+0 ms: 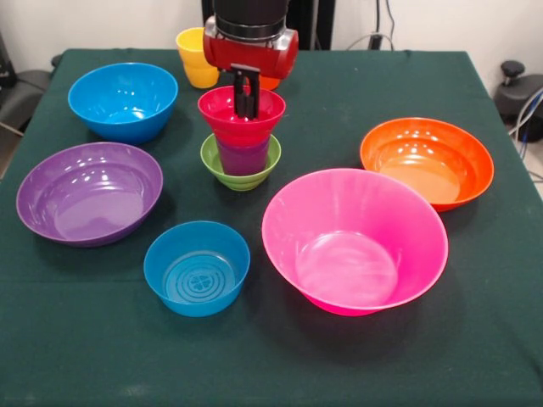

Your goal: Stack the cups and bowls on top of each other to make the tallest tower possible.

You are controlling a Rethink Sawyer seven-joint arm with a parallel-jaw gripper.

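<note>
- The tower (242, 140) stands in the upper middle of the frame: a green bowl (240, 170) on the worktop (85, 339), a purple cup (243, 158) sitting in it, and a red bowl (242, 114) perched on the cup.
- The pincer (244, 97) reaches into the red bowl from above with its dark fingers (244, 93) close together; whether they pinch the bowl's wall or have let go cannot be told from this view.
- The yellow cup (197, 58) sits at the upper left behind the arm, with a sliver of an orange cup (270, 82) showing just beside the pincer's red housing; both look not yet stacked.
- Risk: the red bowl rests on a narrow cup rim, so a sideways pull as the pincer lifts away could tip it or drag the whole pile.
- Risk: glossy plastic nests tightly; a cup may cling to a finger and rise with it.
- Risk: the pile stands between the purple bowl (89, 193) and the pink bowl (355, 242), with a small blue bowl (197, 267) in the lower middle, so a toppled piece would likely roll among them.
- The mid-sized blue bowl (123, 102) and orange bowl (427, 161) lie well apart from the pile.
</note>
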